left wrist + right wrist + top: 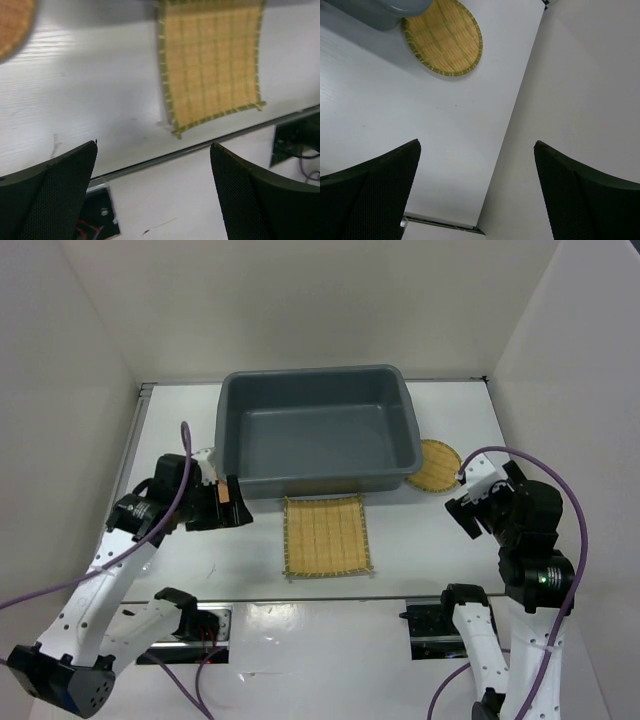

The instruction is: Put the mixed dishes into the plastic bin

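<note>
The grey plastic bin [312,376] stands at the back middle of the table, and nothing shows inside it. A square yellow mat [326,536] lies flat just in front of it, also in the left wrist view [212,60]. A round yellow mat [438,464] lies by the bin's right front corner, also in the right wrist view [443,37]. An orange-brown round mat [12,22] shows in the left wrist view's top left corner. The edge of a clear cup is in view beside my left arm. My left gripper [240,510] [154,150] is open and empty, left of the square mat. My right gripper [458,510] [477,147] is open and empty, near the round yellow mat.
White enclosure walls stand close on the left, right [590,75] and back. A metal seam [320,597] runs across the table in front of the square mat. The arm bases with black openings [195,625] [435,625] sit at the near edge.
</note>
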Controlling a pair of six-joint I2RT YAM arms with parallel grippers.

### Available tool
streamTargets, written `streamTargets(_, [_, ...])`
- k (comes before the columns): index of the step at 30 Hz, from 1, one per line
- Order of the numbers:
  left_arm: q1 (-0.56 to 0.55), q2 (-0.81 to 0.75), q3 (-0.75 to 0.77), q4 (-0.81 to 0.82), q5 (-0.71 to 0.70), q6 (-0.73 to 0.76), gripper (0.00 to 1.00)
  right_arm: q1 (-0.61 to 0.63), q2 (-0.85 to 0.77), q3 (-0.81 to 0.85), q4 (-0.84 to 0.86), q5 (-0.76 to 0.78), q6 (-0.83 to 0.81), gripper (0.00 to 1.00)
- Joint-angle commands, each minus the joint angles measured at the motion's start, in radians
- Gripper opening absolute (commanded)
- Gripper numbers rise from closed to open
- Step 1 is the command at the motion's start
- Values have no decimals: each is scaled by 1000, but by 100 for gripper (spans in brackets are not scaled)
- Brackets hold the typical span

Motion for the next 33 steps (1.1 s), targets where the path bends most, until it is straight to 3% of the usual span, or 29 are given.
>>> streamTargets(1, [-99, -28, 3, 138, 104, -167, 100, 6, -13, 17, 54, -59, 16, 98])
streamTargets(5, [-295, 55, -23, 282, -17, -281, 100, 6, 14, 27, 75, -87, 99, 98])
streamTargets(7, [-425, 145, -1, 310, -132, -315, 100, 18, 85, 51, 66, -110, 156, 98])
streamTargets(10, [-527, 256, 27, 344, -244, -398, 100, 36, 233, 140, -12, -218, 249, 98])
streamTargets(14, [-527, 209, -95, 428, -266, -518, 100, 58, 437, 209, -119, -418, 299, 98])
streamTargets(19, [-527, 121, -243, 510, -248, -602, 100, 104, 511, 220, -107, -378, 343, 98])
streamTargets(23, [-527, 251, -283, 559, -139, -602, 100, 133, 623, 220, -128, -438, 285, 98])
streamTargets(27, [-527, 357, -321, 556, -138, -665, 100, 142, 772, 231, -155, -492, 231, 98])
streamTargets(33, [-515, 204, -507, 740, -155, -754, 100, 197, 850, 231, -144, -589, 211, 98])
